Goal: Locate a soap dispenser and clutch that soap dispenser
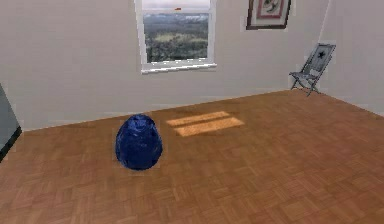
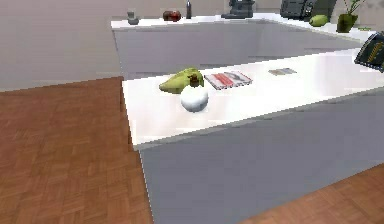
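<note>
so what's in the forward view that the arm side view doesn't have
Forward view: a blue rounded beanbag on the floor, a window, a framed picture and a grey folding chair by the far wall. Arm side view: a white counter carrying a green-brown lump, a white round object and a flat red-and-white item, with a second counter behind it. Both: wooden floor and pale walls.
</note>
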### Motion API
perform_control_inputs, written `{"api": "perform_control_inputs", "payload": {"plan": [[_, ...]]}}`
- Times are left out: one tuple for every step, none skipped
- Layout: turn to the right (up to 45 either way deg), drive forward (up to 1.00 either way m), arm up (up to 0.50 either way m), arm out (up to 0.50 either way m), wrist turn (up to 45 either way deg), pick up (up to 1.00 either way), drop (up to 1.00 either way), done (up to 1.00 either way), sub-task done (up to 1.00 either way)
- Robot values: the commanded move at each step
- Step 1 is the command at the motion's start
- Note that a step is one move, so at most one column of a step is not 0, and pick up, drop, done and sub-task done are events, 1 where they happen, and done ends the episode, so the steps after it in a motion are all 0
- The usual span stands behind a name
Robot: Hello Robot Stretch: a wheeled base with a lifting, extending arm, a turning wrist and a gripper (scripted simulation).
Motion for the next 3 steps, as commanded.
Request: {"api": "perform_control_inputs", "payload": {"plan": [[0.0, 0.00, 0.50, 0.00, 0.0, 0.00, 0.00, 0.00, 0.00], [0.0, 0.00, 0.38, 0.00, 0.0, 0.00, 0.00, 0.00, 0.00], [0.0, 0.00, 0.00, 0.46, 0.0, 0.00, 0.00, 0.00, 0.00]]}}
